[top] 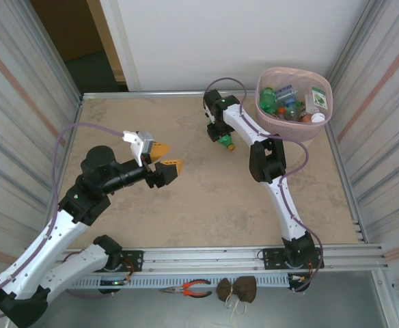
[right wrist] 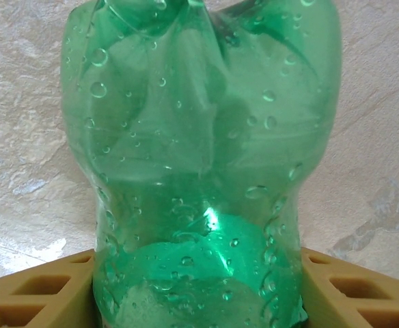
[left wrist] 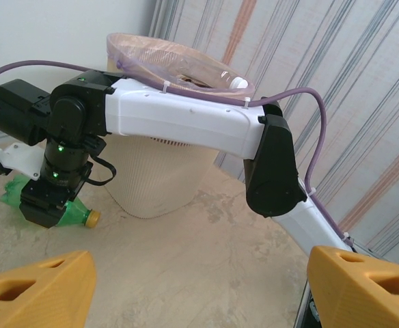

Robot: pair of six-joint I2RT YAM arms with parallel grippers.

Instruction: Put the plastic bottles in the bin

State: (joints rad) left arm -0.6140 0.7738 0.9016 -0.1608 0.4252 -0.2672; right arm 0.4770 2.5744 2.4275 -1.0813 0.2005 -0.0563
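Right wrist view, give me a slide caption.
Right gripper pinches a dented green bottle lying on the mottled tabletop.

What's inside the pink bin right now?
A heap of bottles sits in the bin: a green bottle, a white-labelled bottle and clear ones between them. Whatever lies under that top layer is covered.

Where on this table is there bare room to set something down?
Bare: the far-left table beyond the left gripper, and the near middle between left arm and right arm. Crowded: far right, where right gripper, green bottle and bin cluster.
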